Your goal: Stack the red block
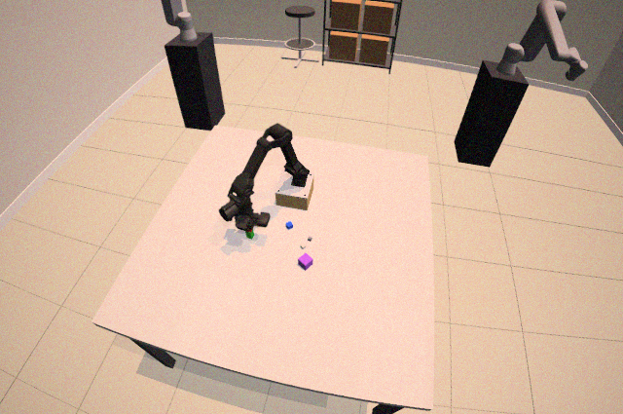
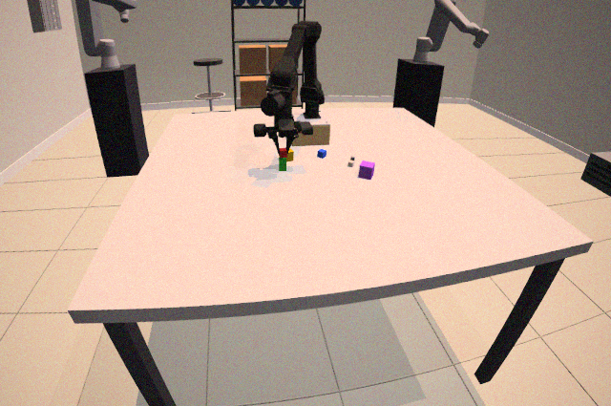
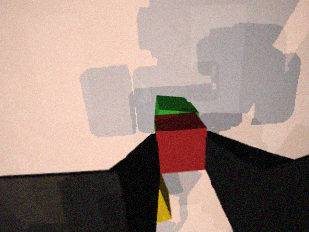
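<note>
The red block (image 2: 283, 151) (image 3: 182, 150) is between the fingers of my gripper (image 2: 283, 150) (image 3: 178, 139), which is shut on it. The green tower (image 1: 249, 235) (image 2: 283, 164) (image 3: 175, 104) stands upright on the table. In the exterior view the red block appears directly above the tower, at or very near its top; whether they touch is not clear. In the wrist view the red block covers part of the tower, whose far part shows beyond it. In the top view my gripper mostly hides the red block.
A yellow block (image 2: 289, 155) (image 3: 164, 207) is close behind the tower on the arm's side. A blue block (image 1: 289, 225) (image 2: 322, 153), two tiny grey and white pieces and a purple block (image 1: 305, 261) (image 2: 367, 170) lie to the right on the table (image 1: 351, 319) (image 2: 315, 224).
</note>
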`<state>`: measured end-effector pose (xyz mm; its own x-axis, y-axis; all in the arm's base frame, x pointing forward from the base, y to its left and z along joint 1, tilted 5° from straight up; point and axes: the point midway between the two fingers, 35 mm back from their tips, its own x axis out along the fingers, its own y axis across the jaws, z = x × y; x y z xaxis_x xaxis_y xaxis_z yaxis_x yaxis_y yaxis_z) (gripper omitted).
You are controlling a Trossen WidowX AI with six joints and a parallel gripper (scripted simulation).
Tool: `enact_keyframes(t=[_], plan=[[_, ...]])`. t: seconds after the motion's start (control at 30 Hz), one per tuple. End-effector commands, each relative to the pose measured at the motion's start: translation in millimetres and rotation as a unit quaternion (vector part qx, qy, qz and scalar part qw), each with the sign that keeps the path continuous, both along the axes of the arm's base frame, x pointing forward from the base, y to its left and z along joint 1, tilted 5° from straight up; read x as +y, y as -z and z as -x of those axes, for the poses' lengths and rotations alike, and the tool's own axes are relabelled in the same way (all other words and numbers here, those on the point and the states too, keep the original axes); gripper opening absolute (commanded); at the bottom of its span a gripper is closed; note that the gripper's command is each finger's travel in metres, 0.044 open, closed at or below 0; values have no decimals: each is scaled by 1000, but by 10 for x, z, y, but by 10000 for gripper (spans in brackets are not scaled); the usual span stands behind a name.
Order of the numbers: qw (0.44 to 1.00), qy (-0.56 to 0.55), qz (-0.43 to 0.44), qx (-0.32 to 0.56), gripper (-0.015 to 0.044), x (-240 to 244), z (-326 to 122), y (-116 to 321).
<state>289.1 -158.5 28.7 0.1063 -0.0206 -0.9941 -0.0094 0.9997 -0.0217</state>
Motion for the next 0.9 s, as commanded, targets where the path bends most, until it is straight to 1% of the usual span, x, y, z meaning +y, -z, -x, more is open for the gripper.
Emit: enact_keyframes(t=[0.0,0.4,0.87], plan=[[1000,-1,-1,-1,0,4,-6,6],[1000,-1,-1,-1,0,3,-5,-23],[1000,0,0,0,368,-1,-1,2]])
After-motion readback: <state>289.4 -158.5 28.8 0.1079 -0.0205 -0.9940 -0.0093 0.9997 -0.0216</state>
